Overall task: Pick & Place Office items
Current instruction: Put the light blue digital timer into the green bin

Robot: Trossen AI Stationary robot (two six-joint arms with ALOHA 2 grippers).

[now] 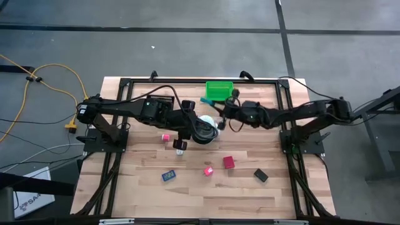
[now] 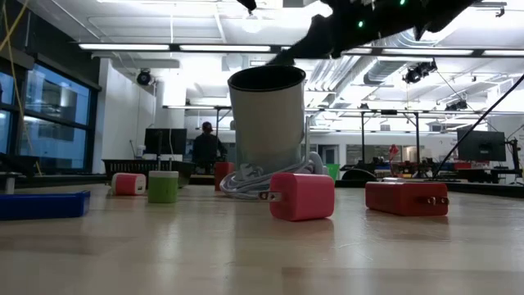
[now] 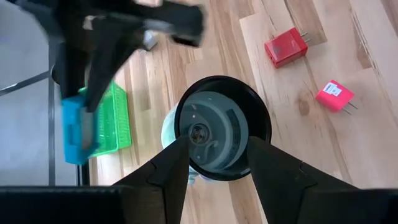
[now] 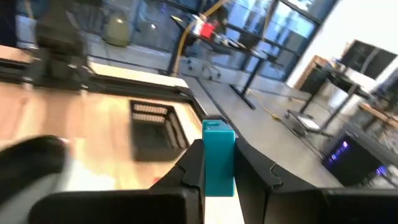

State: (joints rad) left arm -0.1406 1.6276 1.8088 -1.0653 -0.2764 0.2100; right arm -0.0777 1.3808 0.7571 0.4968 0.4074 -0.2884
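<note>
One teal block (image 4: 218, 158), rigid and light, sits clamped in your right gripper (image 4: 219, 177) near the green bin (image 1: 219, 90); left gripper (image 3: 214, 163) part open above the cup (image 3: 222, 127).

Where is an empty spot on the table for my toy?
Bare wood runs along the edge opposite the green bin, past the blue piece and black piece. It's crowded around the cup, by the left gripper and right gripper.

The light wooden bench (image 1: 250, 194) carries a green bin (image 1: 219, 90) at its far edge, a black mesh tray (image 4: 152, 127), a red block (image 1: 229, 162), two pink blocks (image 1: 208, 170) (image 1: 165, 137), a blue flat rectangle (image 1: 168, 176) and a black flat rectangle (image 1: 260, 175).
</note>
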